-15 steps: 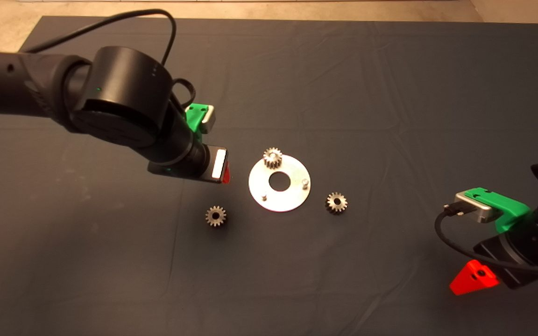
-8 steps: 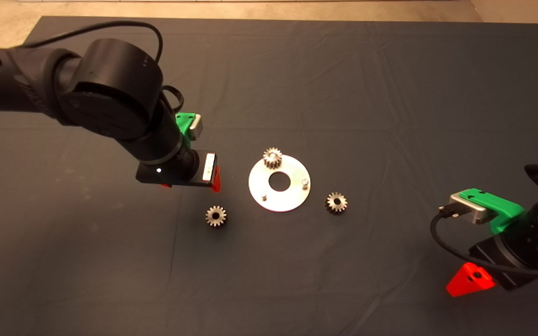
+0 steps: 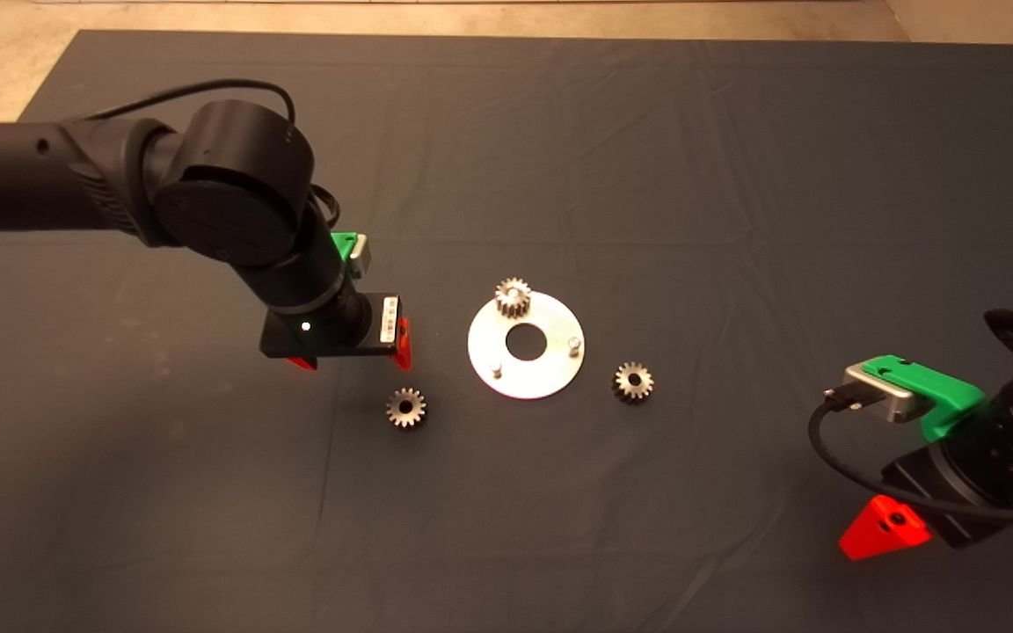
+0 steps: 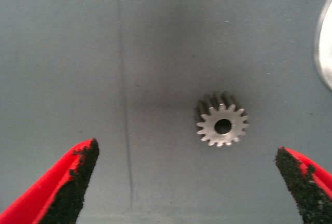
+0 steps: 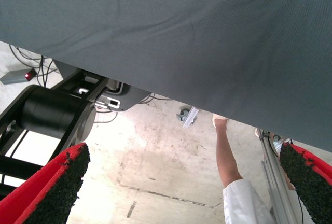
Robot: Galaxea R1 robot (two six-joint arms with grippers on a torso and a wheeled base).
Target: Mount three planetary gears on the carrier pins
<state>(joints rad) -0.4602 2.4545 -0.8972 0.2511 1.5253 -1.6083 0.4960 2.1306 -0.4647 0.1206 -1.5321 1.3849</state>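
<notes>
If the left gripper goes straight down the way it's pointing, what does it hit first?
Probably the loose gear on the mat; it lies between the open left gripper fingers, nearer one finger, though height is unclear.

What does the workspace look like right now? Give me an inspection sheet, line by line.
Surface: dark mat, creased.
Job's things: disc with one gear seated on a pin; two pins bare; one loose gear left of the disc, another right of it.
Clutter: nothing seen.
Tools: left tool open, above the left loose gear; right tool open, parked at the mat's lower right.
Cables: black cable on the right arm.
Surroundings: pale floor, a person's arm.
</notes>
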